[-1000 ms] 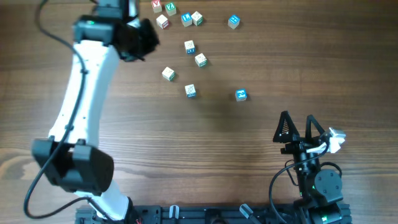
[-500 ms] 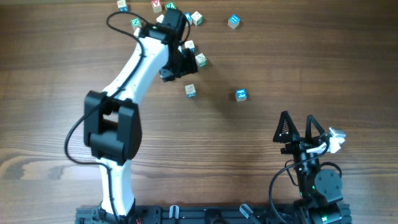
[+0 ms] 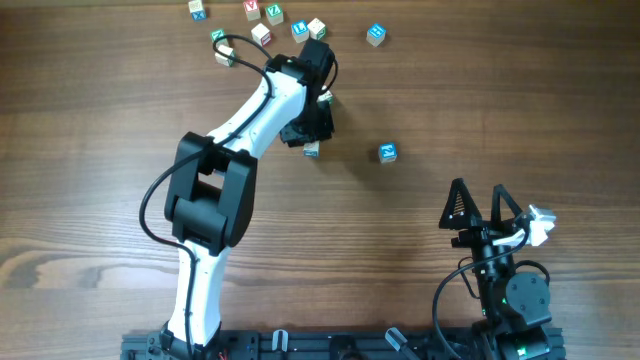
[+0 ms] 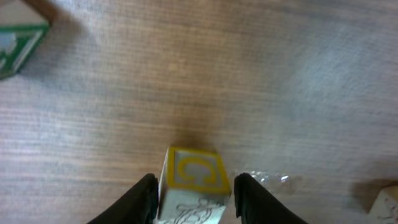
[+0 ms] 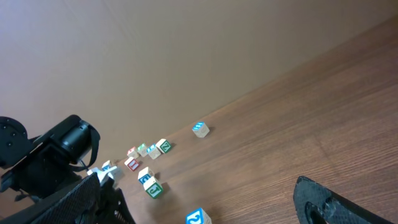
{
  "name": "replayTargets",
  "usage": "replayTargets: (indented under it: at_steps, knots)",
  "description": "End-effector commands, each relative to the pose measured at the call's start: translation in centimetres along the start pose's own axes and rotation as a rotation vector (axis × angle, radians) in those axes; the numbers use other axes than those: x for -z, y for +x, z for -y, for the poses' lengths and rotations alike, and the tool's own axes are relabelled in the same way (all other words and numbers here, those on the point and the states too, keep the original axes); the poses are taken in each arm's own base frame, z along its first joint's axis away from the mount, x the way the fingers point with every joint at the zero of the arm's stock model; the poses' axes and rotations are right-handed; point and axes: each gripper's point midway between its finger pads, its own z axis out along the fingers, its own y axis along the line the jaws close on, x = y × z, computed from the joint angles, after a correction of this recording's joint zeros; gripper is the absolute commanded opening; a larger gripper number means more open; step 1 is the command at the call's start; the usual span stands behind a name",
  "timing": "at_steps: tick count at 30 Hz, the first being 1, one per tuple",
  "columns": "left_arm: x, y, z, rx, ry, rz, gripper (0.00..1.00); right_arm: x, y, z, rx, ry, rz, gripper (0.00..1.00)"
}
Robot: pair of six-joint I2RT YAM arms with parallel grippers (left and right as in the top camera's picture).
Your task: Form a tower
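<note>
No tower is in view; only single loose letter cubes lie on the wooden table (image 3: 470,90). My left gripper (image 3: 313,140) reaches over the middle of the table and is closing on a cube (image 4: 194,180) with a yellow-framed "C" face, one black finger at each side. From overhead only an edge of that cube (image 3: 312,151) shows under the gripper. A blue-faced cube (image 3: 387,152) lies alone to its right, the same cube (image 5: 198,218) that shows at the bottom of the right wrist view. My right gripper (image 3: 478,190) stands open and empty at the near right.
Several loose cubes are scattered along the far edge, among them a red-marked cube (image 3: 251,8), a green cube (image 3: 272,12) and a blue cube (image 3: 375,35). A green-edged cube (image 4: 18,46) lies beyond my left gripper, to its left.
The left arm swung right from the far-left cubes and came down over the cube in the middle. Its jaws opened wide and then narrowed round it. The right arm stayed still.
</note>
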Motion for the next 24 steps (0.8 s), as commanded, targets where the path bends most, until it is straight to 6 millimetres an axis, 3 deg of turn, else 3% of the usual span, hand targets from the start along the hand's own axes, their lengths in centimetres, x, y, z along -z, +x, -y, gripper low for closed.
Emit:
replayTargets:
  at_steps: [1,5,8,11,20,24]
  knots:
    - [-0.7,0.8,-0.8,0.010,-0.040,-0.033,0.40,0.0,-0.3,0.1,0.000,0.007,0.017,1.00]
    - [-0.6,1.1,-1.0,0.011,-0.047,-0.044,0.39,0.0,-0.3,0.1,0.000,0.007,0.017,1.00]
    - [-0.6,1.1,-0.9,0.010,-0.047,-0.044,0.30,0.0,-0.3,0.1,0.001,0.007,0.017,1.00]
    - [-0.6,0.8,-0.8,0.007,-0.038,-0.031,0.29,0.0,-0.3,0.1,0.000,0.007,0.017,1.00]
    - [2.9,-0.1,0.4,-0.027,0.014,0.044,0.27,0.0,-0.3,0.1,0.001,0.007,0.017,1.00]
    - [3.2,0.2,0.7,-0.072,0.015,0.045,0.27,0.0,-0.3,0.1,0.001,0.007,0.017,1.00]
